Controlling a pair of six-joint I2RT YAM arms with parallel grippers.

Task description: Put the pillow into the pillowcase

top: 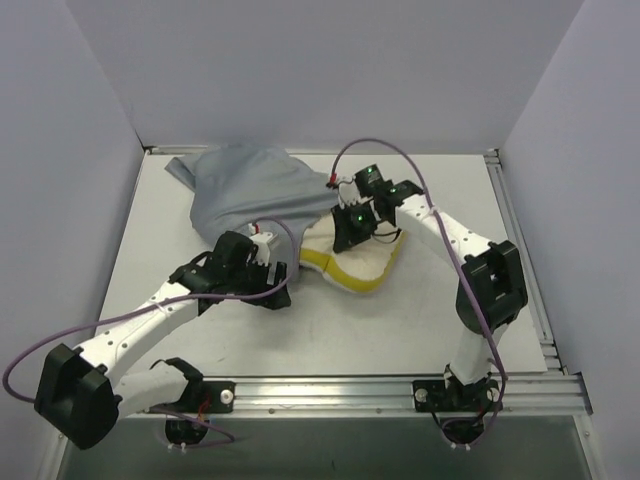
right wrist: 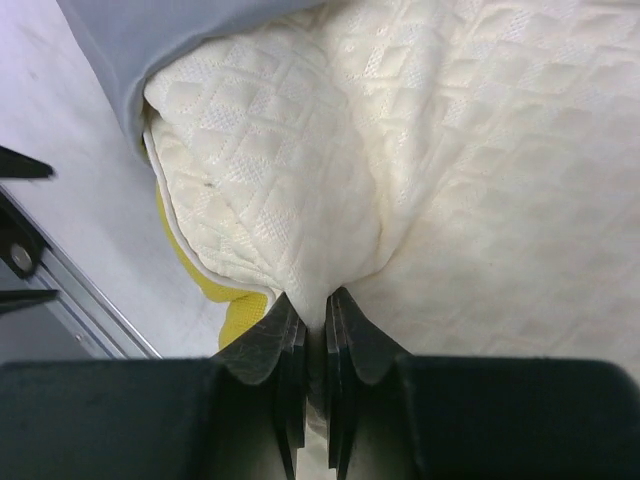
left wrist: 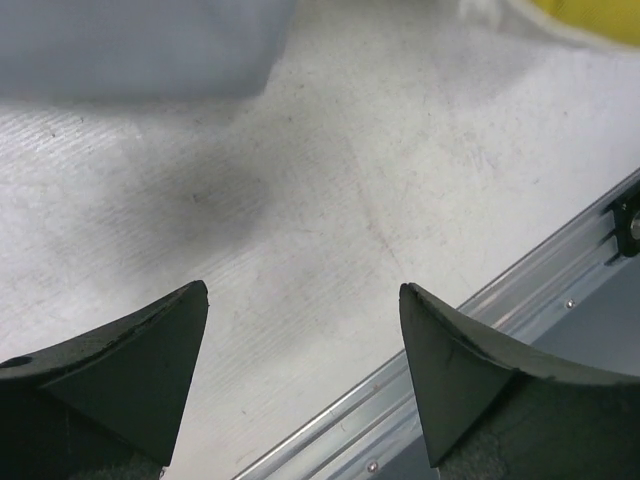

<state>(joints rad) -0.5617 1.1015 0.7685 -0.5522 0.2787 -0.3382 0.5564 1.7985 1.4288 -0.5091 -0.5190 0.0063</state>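
The grey pillowcase (top: 240, 185) lies crumpled at the back left of the table. The cream pillow (top: 365, 262) sticks out of its mouth toward the front, showing its yellow side edge (top: 330, 268). My right gripper (top: 352, 232) is shut on a pinch of the pillow's quilted cover (right wrist: 400, 150), with the pillowcase hem (right wrist: 150, 30) just beyond. My left gripper (top: 272, 288) hangs open and empty above bare table, in front of the pillowcase's near edge (left wrist: 140, 45). A corner of the pillow's yellow edge (left wrist: 590, 15) shows in the left wrist view.
An aluminium rail (top: 330, 385) runs along the table's front edge and also shows in the left wrist view (left wrist: 520, 290). White walls close in the left, back and right sides. Purple cables loop over both arms.
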